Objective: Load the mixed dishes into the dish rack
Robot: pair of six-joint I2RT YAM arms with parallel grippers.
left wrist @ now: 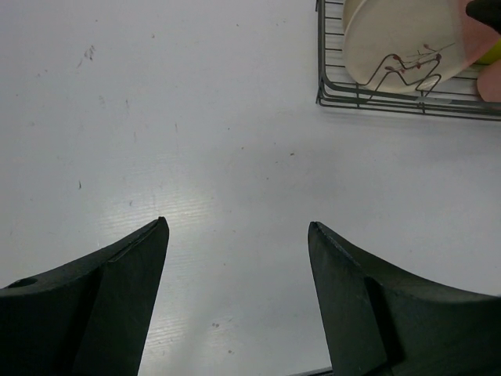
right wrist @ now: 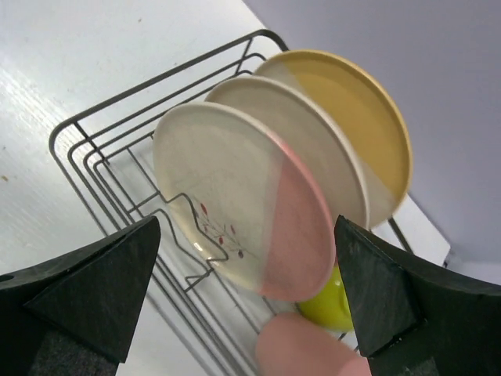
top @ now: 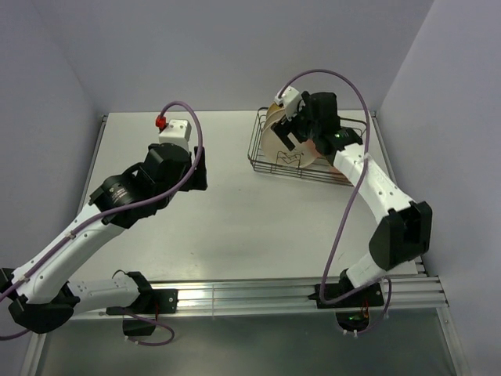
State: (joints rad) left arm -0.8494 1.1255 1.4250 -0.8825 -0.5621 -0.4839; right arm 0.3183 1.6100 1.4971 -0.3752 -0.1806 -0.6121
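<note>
White surface carries the dish rack far right, three plates upright in it, lime-green bowl and pink cup alongside, so loading looks done; my right gripper gapes wide near them, left gripper wide, empty.

We see a black wire dish rack on a white tabletop flecked with faint dark specks. The front plate is cream with a pink segment and a dark sprig dotted with red. The middle plate shows only cream, and the back plate is mostly yellow. Beneath them sit a lime-green bowl and a blurred pink cup. Both pairs of jaws are matte black. The arms are white and black with purple cables; the left one carries a red cap.
</note>
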